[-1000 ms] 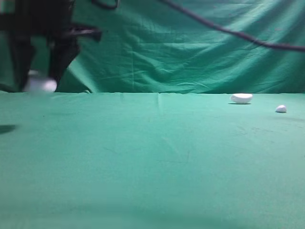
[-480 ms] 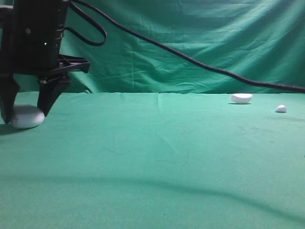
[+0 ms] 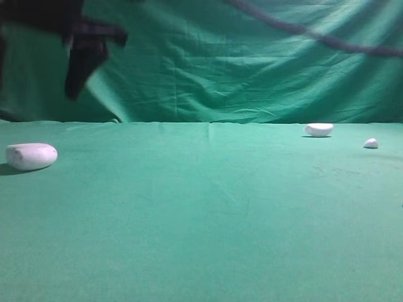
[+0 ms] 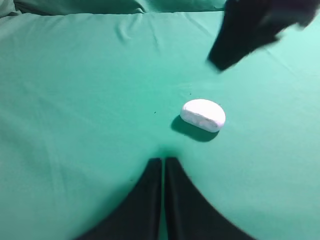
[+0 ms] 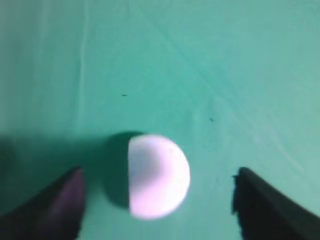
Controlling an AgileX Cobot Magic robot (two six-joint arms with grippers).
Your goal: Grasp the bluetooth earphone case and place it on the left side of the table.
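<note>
The bluetooth earphone case (image 3: 31, 156) lies by itself on the green table (image 3: 201, 207) at the far left. My right gripper (image 3: 39, 82) has reached across and hangs blurred well above the case, with its jaws open and empty. In the right wrist view the case (image 5: 160, 175) sits on the cloth below, between the spread fingers of that gripper (image 5: 157, 172). In the left wrist view the case (image 4: 202, 115) lies just ahead of my left gripper (image 4: 163, 160), which is shut and empty. A right-gripper finger (image 4: 240, 40) hangs above the case there.
A smaller white half-moon piece (image 3: 318, 129) and a tiny white pebble-like piece (image 3: 371, 143) lie at the back right of the table. A dark cable (image 3: 315, 36) runs across the top in front of the green backdrop (image 3: 220, 75).
The right gripper brought the case down onto the cloth at the far left, let it go and rose. The case now lies free. The two small white pieces have not moved.
</note>
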